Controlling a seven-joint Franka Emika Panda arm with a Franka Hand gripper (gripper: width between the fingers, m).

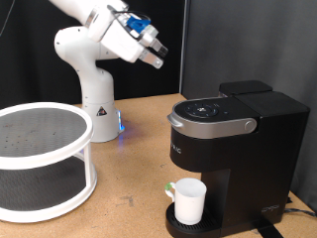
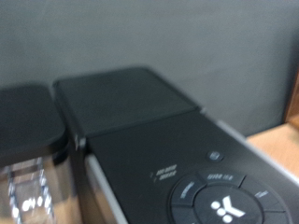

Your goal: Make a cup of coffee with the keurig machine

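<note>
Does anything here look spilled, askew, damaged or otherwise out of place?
Nothing stands out. The cup stands upright on the drip tray of the keurig machine, whose lid is closed. The gripper hangs in the air above and towards the exterior view's left of the machine, holding nothing. No spill shows on the table.

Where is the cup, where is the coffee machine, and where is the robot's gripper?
cup [image 1: 189,201], exterior view, its white side wall.
keurig machine [image 1: 238,149], exterior view, its black front body.
gripper [image 1: 154,55], exterior view, between its fingertips.

Matt black plastic keurig machine [image 1: 233,134], glossy white cup [image 1: 188,200], wooden table [image 1: 129,149].
</note>
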